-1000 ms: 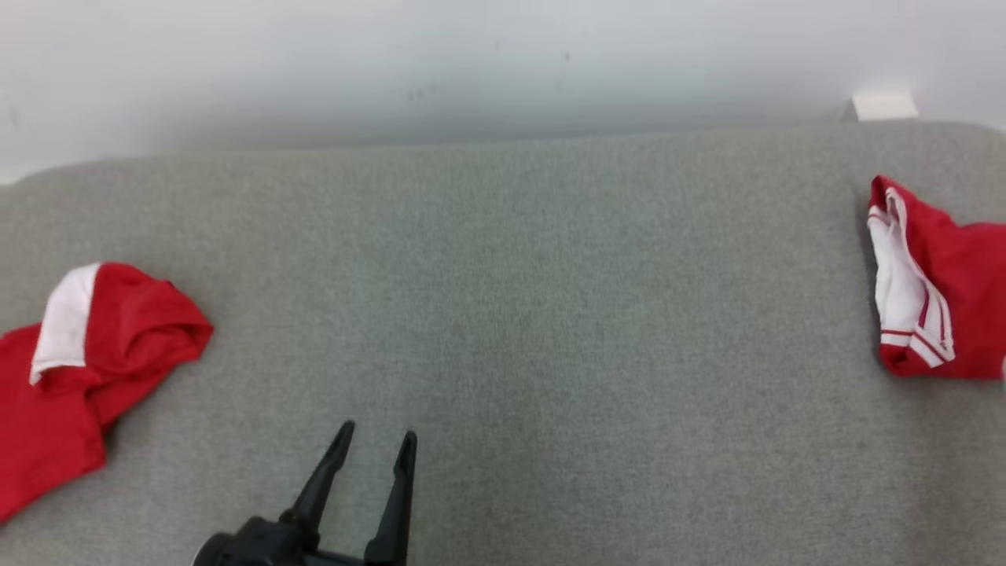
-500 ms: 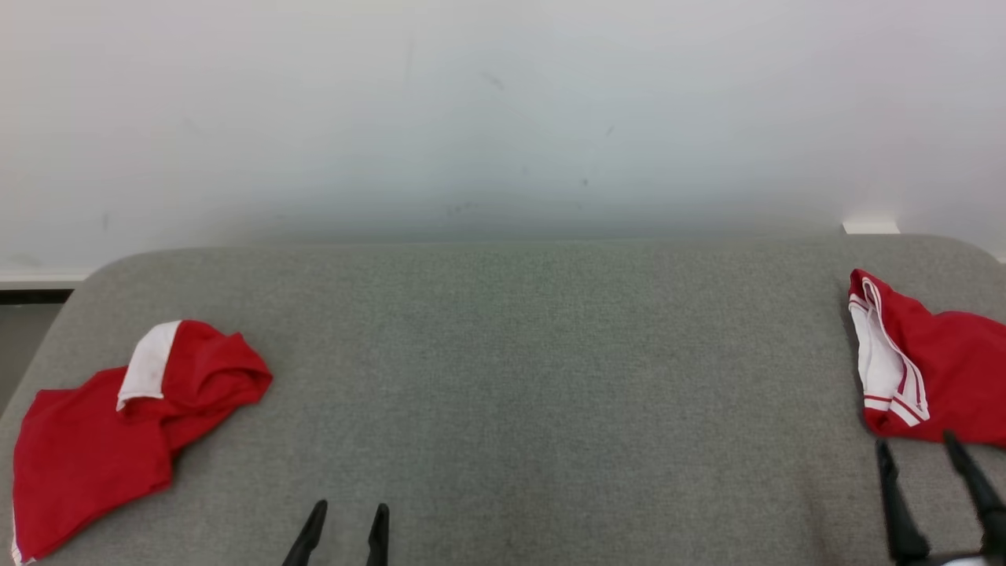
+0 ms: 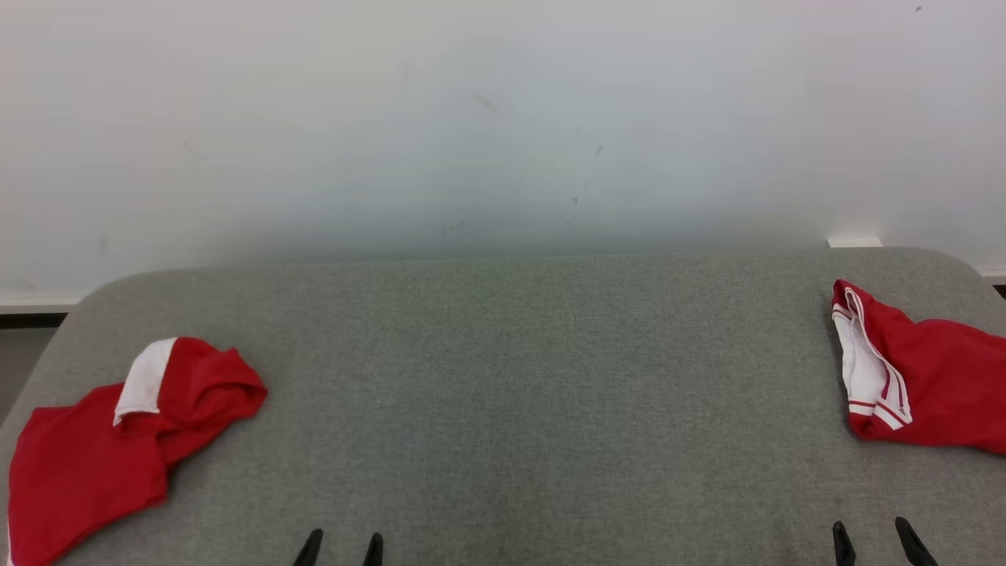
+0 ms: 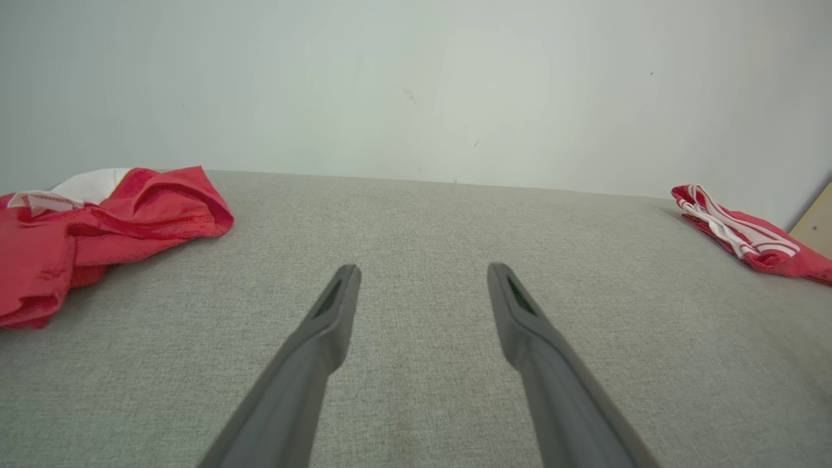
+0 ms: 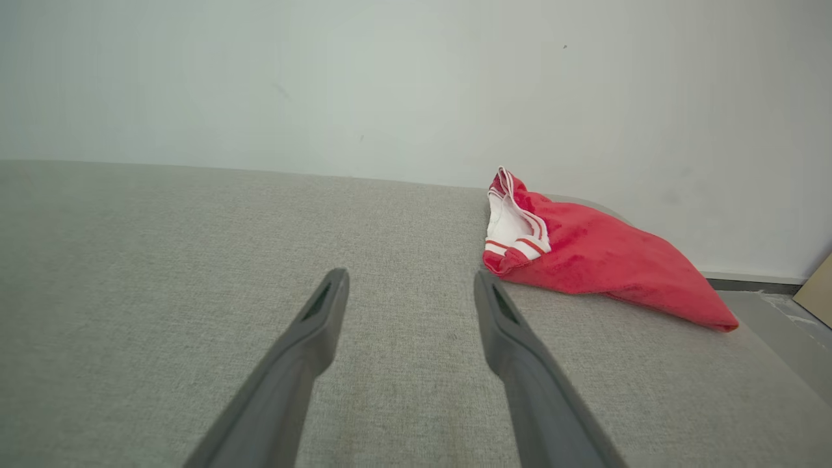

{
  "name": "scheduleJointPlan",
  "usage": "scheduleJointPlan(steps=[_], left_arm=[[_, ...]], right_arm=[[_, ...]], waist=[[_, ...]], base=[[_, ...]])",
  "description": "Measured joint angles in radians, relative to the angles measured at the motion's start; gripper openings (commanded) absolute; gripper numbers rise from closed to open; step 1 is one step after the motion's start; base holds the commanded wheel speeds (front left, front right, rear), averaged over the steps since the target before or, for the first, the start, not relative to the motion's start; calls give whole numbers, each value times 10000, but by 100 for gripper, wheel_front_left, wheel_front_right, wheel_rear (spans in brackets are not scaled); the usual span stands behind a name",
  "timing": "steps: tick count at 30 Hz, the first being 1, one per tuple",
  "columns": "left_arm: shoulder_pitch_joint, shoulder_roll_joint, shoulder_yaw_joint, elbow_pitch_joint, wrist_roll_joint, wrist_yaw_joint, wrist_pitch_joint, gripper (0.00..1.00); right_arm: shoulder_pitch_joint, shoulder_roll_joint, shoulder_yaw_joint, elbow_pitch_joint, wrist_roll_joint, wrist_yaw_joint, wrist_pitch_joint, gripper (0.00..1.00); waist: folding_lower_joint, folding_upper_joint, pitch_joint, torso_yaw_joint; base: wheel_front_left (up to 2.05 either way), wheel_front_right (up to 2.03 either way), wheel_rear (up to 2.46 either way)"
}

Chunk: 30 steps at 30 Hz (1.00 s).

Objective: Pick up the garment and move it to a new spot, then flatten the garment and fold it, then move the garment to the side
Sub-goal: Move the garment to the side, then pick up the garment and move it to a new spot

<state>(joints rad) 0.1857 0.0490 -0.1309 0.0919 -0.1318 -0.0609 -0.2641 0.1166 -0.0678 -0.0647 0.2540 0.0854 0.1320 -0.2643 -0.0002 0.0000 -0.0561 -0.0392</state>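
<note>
Lying crumpled at the worktop's [image 3: 511, 369] left end, the red garment [image 3: 102, 448] sits forward-left of the left gripper [image 3: 344, 541], the nearer one; both pairs of jaws stand open, empty.

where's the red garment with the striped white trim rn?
Head view: the striped-trim garment lies bunched at the right edge of the grey surface, just ahead of the right gripper, not touching it.

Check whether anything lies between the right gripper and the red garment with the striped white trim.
Nothing visible does. The open right gripper points over bare grey surface. The red garment lies just ahead and to the right in the right wrist view, untouched, with only that surface between them.
</note>
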Motion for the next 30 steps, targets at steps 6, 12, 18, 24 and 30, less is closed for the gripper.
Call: scheduleJointPlan(steps=[6,12,18,24,30], left_arm=[[3,0,12,13,8,13,0,100],[-6,0,-77,33,-15,13,0,100],[-187,-4,-174,138,17,-8,0,100],[-144,-2,-71,178,40,2,0,100],[100,2,165,73,36,86,0,100]], right_arm=[[21,71,88,-15,-42,0,0,100],[12,100,104,-128,-115,0,0,100],[32,127,207,-263,-42,0,0,100],[59,150,612,-265,165,0,0,100],[-66,159,968,-255,355,0,0,100]], waist=[[0,0,20,-126],[1,0,52,-27],[1,0,76,640],[1,0,56,1961],[1,0,35,3491]], base=[[0,0,0],[0,0,0],[0,0,0],[0,0,0],[0,0,0]])
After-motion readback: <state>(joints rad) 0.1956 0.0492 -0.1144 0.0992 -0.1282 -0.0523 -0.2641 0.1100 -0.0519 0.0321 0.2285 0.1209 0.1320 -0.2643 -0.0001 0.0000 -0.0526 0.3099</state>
